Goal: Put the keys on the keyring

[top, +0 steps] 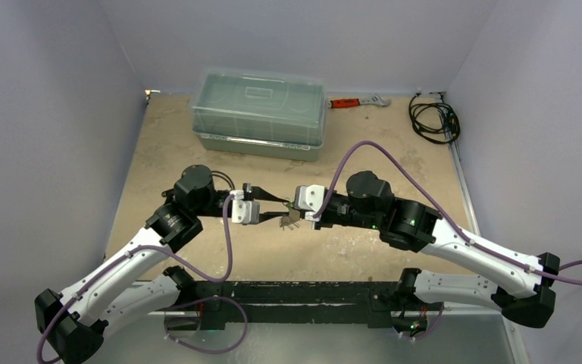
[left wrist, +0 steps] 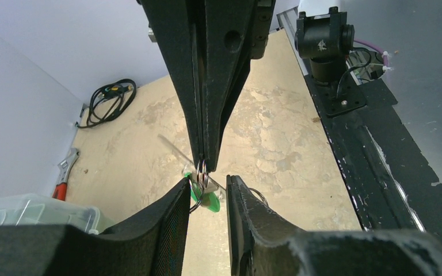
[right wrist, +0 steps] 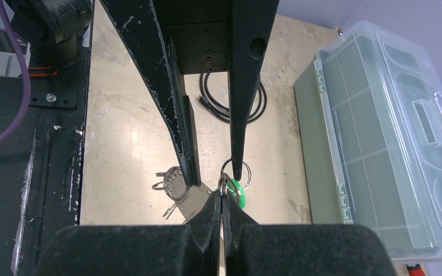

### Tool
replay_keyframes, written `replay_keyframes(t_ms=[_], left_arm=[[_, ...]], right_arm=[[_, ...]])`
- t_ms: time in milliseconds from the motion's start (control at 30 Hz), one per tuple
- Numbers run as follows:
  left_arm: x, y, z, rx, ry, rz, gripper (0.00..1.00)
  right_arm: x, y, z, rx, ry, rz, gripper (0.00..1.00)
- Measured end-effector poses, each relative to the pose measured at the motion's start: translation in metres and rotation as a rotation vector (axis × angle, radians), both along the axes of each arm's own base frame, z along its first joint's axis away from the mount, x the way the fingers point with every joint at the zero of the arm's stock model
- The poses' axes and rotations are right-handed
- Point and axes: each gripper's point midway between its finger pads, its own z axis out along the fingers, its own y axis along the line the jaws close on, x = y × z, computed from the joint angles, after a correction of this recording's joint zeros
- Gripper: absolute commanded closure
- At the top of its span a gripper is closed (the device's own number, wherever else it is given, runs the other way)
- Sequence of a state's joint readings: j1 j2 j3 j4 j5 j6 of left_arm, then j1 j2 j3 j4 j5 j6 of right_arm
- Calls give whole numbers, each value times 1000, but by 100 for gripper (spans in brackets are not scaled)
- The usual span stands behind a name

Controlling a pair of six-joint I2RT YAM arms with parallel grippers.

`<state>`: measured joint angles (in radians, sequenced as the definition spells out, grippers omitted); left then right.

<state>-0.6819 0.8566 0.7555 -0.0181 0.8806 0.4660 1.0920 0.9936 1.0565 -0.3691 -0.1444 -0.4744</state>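
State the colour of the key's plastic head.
Bright green: the key head shows best in the right wrist view.

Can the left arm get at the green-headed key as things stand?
Probably yes. The green-headed key hangs between the left fingers, which stand apart on either side. The right fingers, shut on the ring just above, crowd but do not block it.

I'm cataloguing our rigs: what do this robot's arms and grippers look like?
The left arm and right arm have white shells, black round joints and a purple cable looping alongside each. The left gripper and right gripper each have a white body with two long, black, tapering fingers.
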Motion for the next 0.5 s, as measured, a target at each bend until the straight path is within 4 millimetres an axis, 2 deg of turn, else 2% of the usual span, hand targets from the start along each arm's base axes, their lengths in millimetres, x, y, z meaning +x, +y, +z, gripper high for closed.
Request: replay_keyframes(t_ms=[267, 333, 500], left_arm=[[6, 0, 1, -2, -6, 33, 60], [9, 0, 3, -11, -10, 45, 63], [11, -1, 10, -32, -14, 53, 78]], right_arm=[[-1, -2, 1, 3, 0, 3, 100], [-1, -2, 1, 3, 0, 4, 100], [0, -2, 4, 8, -2, 2, 100]])
